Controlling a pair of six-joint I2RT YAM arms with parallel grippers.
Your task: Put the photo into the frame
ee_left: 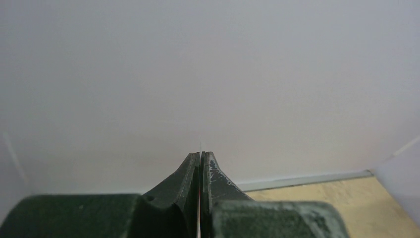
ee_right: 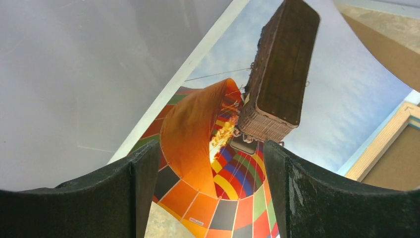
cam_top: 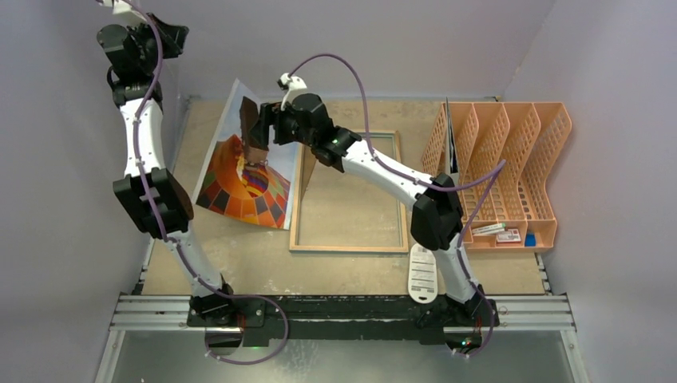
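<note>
Top external view: shows the photo (cam_top: pixel 247 187) left of centre over the tabletop (cam_top: pixel 239 263), printed side toward the camera, near edge low by the board and far part lifted and curling upward, standing tilted rather than flat. Puts the photo's right edge at the left rail of the frame (cam_top: pixel 347 246), touching it or just over it, hard to tell which. Shows the frame lying flat in the middle of the tabletop, light wood side up, with a plain brown surface inside its border. Has the right tool (cam_top: pixel 254 132) stretched across the frame's far left corner to the photo's raised middle, over the printed brown basket. Right wrist view: confirms that tool spread wide, both fingers (ee_right: pixel 133 188) well apart, with the balloon print in plain sight between them and nothing pinched. Catches a light wood corner of the frame at the right margin. Left wrist view: shows the left tool (ee_left: pixel 200 154) fully closed against a blank pale wall, with only a hair-thin pale sliver in the seam, too slight to identify. Places a peach file sorter (cam_top: pixel 511 159) at the right side of the tabletop, well apart from the photo.
</note>
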